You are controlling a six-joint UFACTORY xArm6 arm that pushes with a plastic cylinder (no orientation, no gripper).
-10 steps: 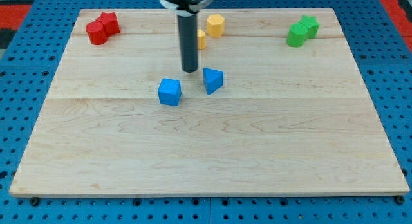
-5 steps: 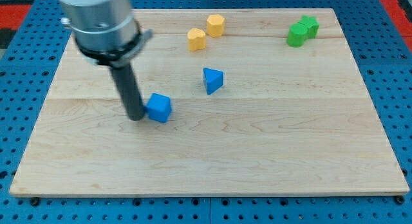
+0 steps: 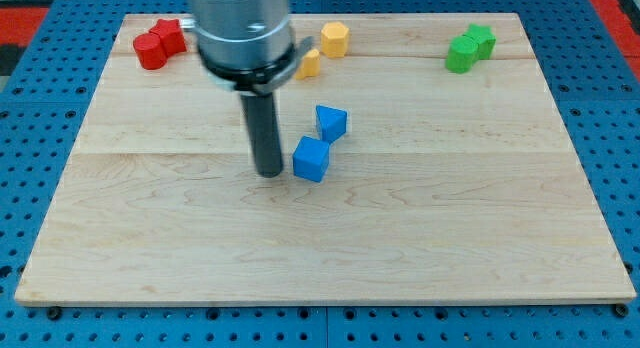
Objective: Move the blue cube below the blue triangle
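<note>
The blue cube (image 3: pixel 311 159) lies near the board's middle, just below and slightly left of the blue triangle (image 3: pixel 330 122); the two are close, nearly touching. My tip (image 3: pixel 269 173) rests on the board right beside the cube's left side, touching it or almost so. The rod rises from there toward the view's top, and the arm's grey body hides part of the board behind it.
Two red blocks (image 3: pixel 159 43) sit at the top left corner. Two yellow blocks (image 3: pixel 333 37) sit at the top centre, one partly hidden by the arm. Two green blocks (image 3: pixel 470 46) sit at the top right. The wooden board (image 3: pixel 400 238) lies on a blue pegboard.
My tip went round to the cube's left, then swept right, pushing the blue cube rightward until it lies just below the blue triangle. The triangle has not moved.
</note>
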